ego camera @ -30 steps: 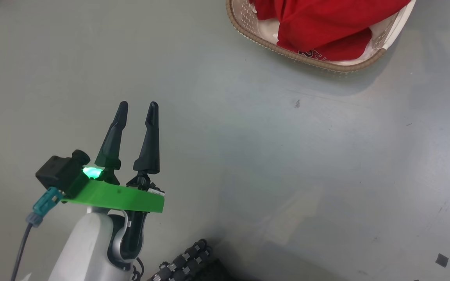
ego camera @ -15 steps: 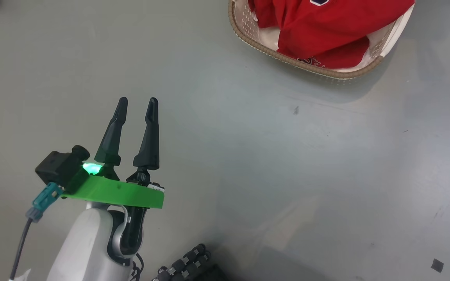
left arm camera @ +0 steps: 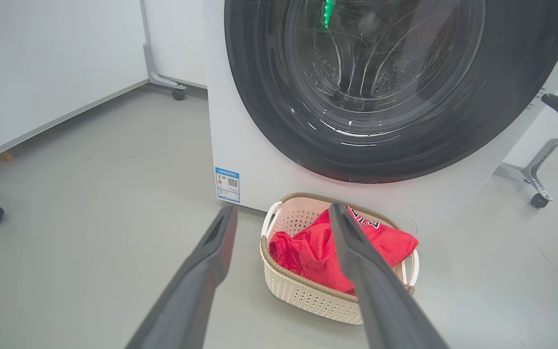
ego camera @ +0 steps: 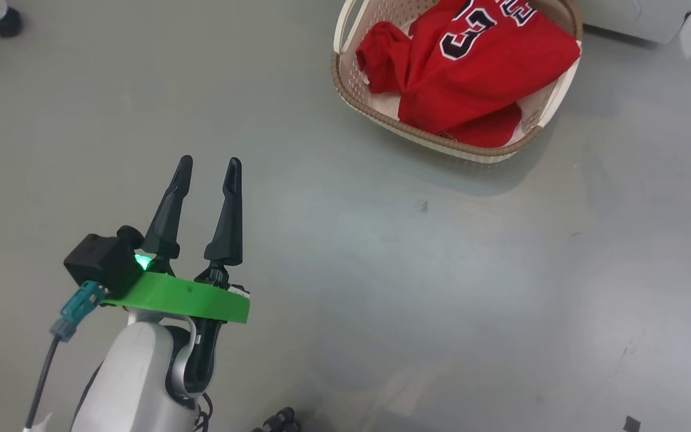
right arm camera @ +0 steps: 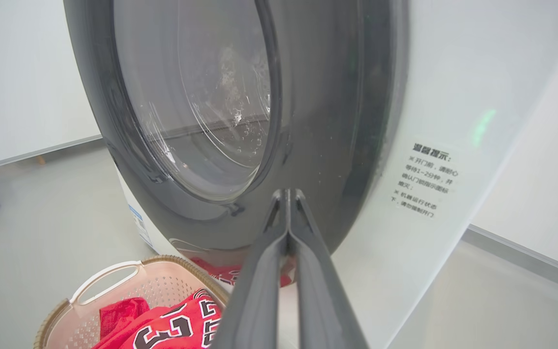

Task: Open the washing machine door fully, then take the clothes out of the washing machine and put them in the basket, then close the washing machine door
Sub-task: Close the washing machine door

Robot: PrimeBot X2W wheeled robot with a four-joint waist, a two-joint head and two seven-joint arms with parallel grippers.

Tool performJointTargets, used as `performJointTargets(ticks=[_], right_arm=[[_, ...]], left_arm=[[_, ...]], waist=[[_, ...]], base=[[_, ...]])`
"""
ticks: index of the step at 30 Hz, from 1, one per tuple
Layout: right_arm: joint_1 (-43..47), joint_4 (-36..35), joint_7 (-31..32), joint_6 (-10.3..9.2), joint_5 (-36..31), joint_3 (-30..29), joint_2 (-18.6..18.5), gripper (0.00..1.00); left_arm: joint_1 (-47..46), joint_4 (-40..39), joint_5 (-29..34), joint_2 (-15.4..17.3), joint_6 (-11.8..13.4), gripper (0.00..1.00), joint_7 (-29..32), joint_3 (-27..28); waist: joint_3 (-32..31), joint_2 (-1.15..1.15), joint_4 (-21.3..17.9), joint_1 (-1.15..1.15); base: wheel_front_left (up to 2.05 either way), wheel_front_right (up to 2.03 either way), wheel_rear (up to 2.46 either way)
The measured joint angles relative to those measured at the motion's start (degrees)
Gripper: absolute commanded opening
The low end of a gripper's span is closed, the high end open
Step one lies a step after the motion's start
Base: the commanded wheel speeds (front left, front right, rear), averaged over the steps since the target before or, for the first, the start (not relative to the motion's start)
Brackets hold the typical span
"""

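Shows right hand (right arm camera: 287, 193), fingers pressed together, aimed straight at washing machine door (right arm camera: 317, 121), near ahead, seemingly flush against washing machine (left arm camera: 240, 145). Shows left hand (ego camera: 210, 161) spread, empty, farther back; red jersey (ego camera: 465, 78) in basket (ego camera: 350, 84).

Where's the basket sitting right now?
The basket sits on the floor at the head view's top, right of centre, holding the red jersey. The left wrist view shows it just in front of the washing machine.
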Motion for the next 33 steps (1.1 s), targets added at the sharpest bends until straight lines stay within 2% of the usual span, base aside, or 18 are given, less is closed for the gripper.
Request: performJointTargets(ticks=[14, 18, 25, 33], right_arm=[[14.94, 0.14, -1.01, -0.86, 4.23, -1.8, 5.84, 0.0], [18.44, -1.15, -1.01, -2.02, 4.68, -3.02, 7.42, 0.0], [23.09, -5.86, -1.02, -3.56, 5.28, -5.77, 7.86, 0.0], [33.32, -10.27, -1.02, -5.69, 6.38, -9.82, 7.82, 0.0]], left_arm=[[2.69, 3.16, 4.03, 0.79, -0.15, 1.0, 0.0, 3.31], [4.37, 4.01, 4.67, 1.44, -0.15, 1.0, 0.0, 3.81], [6.37, 4.26, 4.86, 1.77, -0.15, 1.0, 0.0, 4.69], [9.54, 4.31, 5.84, 1.87, -0.15, 1.0, 0.0, 5.94]], waist=[[-9.38, 0.0, -7.16, 0.0], [-12.06, 0.0, -9.8, 0.0], [-16.02, 0.0, -13.57, 0.0], [-20.94, 0.0, -17.75, 0.0]], base=[[0.0, 0.0, 0.0], [0.0, 0.0, 0.0], [0.0, 0.0, 0.0], [0.0, 0.0, 0.0]])
